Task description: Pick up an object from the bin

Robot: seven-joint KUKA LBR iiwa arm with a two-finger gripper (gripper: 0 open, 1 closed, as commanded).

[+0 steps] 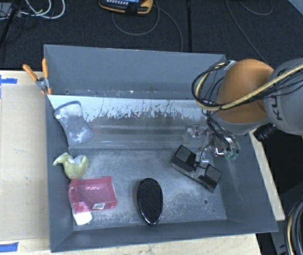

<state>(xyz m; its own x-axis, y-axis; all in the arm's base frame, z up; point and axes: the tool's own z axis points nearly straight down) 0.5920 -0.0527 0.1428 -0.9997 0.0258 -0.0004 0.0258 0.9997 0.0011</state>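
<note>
Dark carpet (141, 31) strewn with cables (45, 4) lies beyond the far side of the grey metal bin (135, 73). Reference landmark: the black oval object (149, 201), lying flat on the bin floor close to the near wall.

Gripper (198, 168): located to the right of the black oval object and somewhat farther from the near wall, low over bare floor. Contact with the floor cannot be determined. Its two black pads (183, 158) stand apart, and nothing shows between them. The line from pad to pad runs diagonally, upper left to lower right in the camera view.

Other contents, all left of the black oval object:
- a pink packet (92, 193) with a white end, just beside it;
- a pale green toy figure (73, 165), beyond the packet and farther from the near wall;
- a clear plastic bag (73, 122), farthest off, against the far slope.

Critical relation: the black oval object is the nearest candidate, near the gripper but apart from it, lying left of the fingers and toward the near wall. Its long axis runs from near wall to far wall, almost upright in the camera view. Judgement: a grasp on it would call for leftward travel and a wrist turn, so that the pads close across the short axis rather than along the long one.
</note>
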